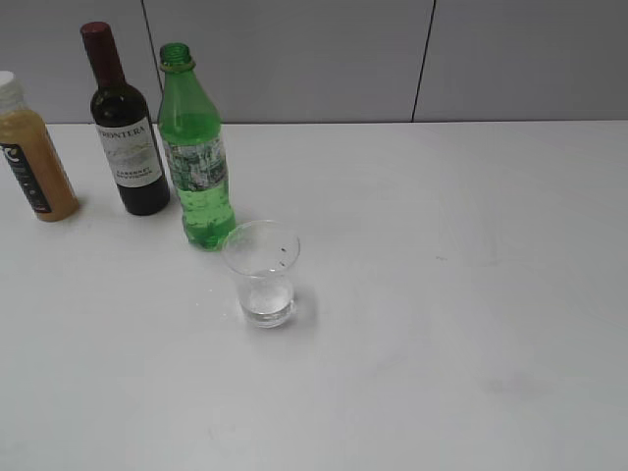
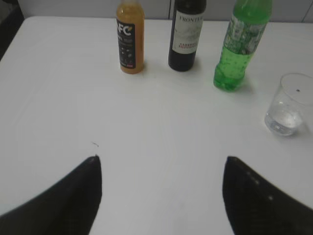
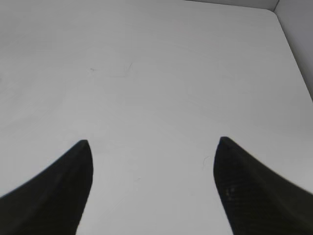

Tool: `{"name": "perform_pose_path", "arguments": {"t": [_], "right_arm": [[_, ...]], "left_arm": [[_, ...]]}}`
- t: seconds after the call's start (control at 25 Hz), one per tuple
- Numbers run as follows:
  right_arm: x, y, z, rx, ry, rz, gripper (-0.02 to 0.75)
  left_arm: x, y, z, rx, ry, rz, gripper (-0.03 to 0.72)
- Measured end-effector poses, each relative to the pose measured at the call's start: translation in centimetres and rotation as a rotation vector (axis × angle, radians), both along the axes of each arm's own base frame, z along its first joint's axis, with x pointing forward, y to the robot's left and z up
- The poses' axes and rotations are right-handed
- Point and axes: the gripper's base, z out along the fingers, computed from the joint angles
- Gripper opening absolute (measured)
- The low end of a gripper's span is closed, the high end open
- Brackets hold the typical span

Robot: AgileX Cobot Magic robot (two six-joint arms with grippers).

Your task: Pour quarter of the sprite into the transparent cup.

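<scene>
The sprite point(image 1: 195, 157) is a tall green capless bottle standing upright on the white table, left of centre. It also shows in the left wrist view point(image 2: 238, 46) at the upper right. The transparent cup point(image 1: 262, 274) stands upright just in front and to the right of it, with a little clear liquid at the bottom; it shows in the left wrist view point(image 2: 289, 105) at the right edge. My left gripper point(image 2: 161, 161) is open and empty, well short of both. My right gripper point(image 3: 152, 144) is open and empty over bare table. Neither gripper shows in the exterior view.
A dark wine bottle with a red top point(image 1: 126, 128) stands left of the sprite, and an orange juice bottle point(image 1: 31, 152) stands further left. The table's right edge point(image 3: 293, 54) and far corner show in the right wrist view. A grey wall runs behind the table.
</scene>
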Motion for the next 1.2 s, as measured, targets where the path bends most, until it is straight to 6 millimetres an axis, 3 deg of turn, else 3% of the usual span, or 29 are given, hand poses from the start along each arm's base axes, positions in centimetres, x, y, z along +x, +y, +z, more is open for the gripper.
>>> {"name": "perform_pose_path", "arguments": {"t": [1.2], "right_arm": [[0.01, 0.0, -0.03, 0.001, 0.001, 0.0, 0.594]], "left_arm": [[0.46, 0.2, -0.17, 0.014, -0.029, 0.02, 0.588]]}}
